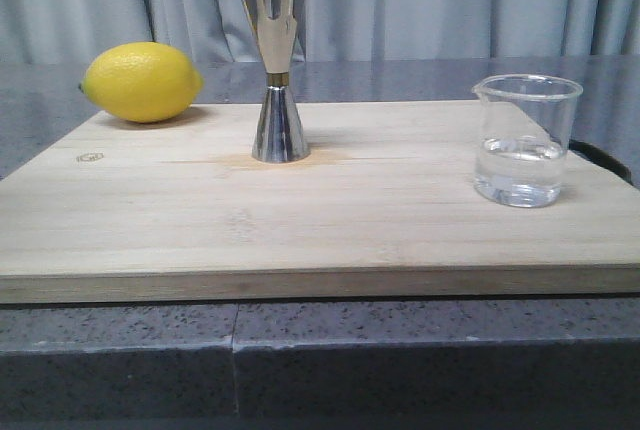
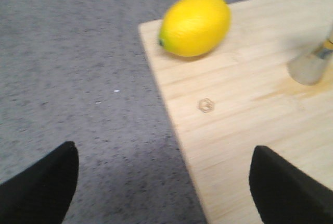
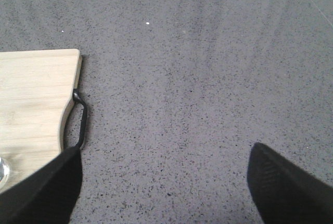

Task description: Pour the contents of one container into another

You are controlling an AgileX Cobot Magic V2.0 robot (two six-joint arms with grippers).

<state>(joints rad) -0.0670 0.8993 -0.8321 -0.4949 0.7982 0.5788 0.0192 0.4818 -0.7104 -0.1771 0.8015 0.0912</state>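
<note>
Upright, clear glass beaker (image 1: 525, 140), part-filled.

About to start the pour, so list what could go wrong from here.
1. The jigger is tall with a narrow waist and small foot; a nudge from the beaker could tip it, and the stream may well miss.
2. The beaker is clear, smooth glass holding liquid, so it may slip or slosh when lifted.
3. The lemon lies loose near the board corner and might roll off if bumped.
</note>
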